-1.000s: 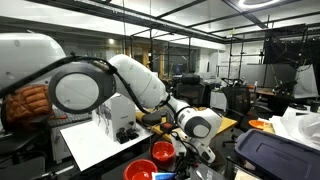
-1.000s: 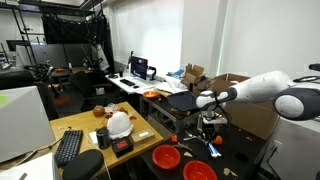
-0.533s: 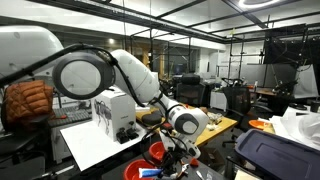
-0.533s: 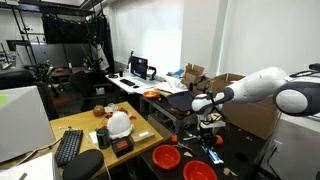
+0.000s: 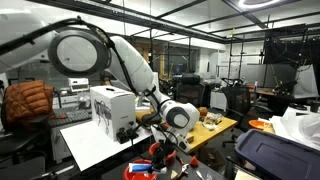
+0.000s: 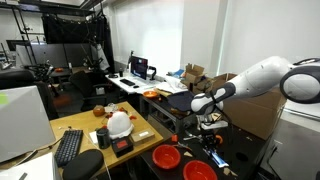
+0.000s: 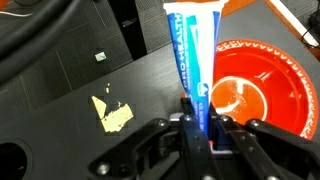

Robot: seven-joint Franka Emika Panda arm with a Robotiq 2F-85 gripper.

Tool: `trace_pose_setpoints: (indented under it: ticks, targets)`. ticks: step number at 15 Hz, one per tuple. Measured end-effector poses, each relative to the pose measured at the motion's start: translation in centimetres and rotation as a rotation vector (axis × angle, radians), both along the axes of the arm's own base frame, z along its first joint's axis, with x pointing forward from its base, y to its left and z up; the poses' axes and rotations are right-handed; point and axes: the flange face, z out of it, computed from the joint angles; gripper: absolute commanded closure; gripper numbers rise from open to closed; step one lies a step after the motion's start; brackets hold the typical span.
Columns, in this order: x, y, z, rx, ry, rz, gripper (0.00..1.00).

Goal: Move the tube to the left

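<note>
In the wrist view my gripper point(image 7: 203, 112) is shut on the lower end of the tube point(image 7: 190, 50), a slim blue tube with white print that runs straight up the picture to a white end. The tube hangs over the black tabletop point(image 7: 70, 70), beside a red bowl point(image 7: 262, 85) on its right. In both exterior views the gripper point(image 5: 162, 150) point(image 6: 208, 136) points down, low over the table near the red bowls point(image 6: 167, 157); the tube itself can be made out there.
A second red bowl point(image 6: 200, 170) sits next to the first. A torn yellow tape patch point(image 7: 112, 113) marks the black top left of the tube. A white box point(image 5: 113, 108) stands behind the arm, and a keyboard point(image 6: 69, 147) and a white helmet-like object point(image 6: 119, 124) lie on the wooden desk.
The arm has swung leftward and higher over the table, with the gripper staying shut; it now hides more of the red bowls in an exterior view.
</note>
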Motion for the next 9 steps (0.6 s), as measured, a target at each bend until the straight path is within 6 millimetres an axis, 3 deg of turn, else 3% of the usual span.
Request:
trace_pose_setpoints:
  ticks: [9]
  targets:
    - [-1.5,3.2,2.2,0.03,-0.001,0.138,0.96]
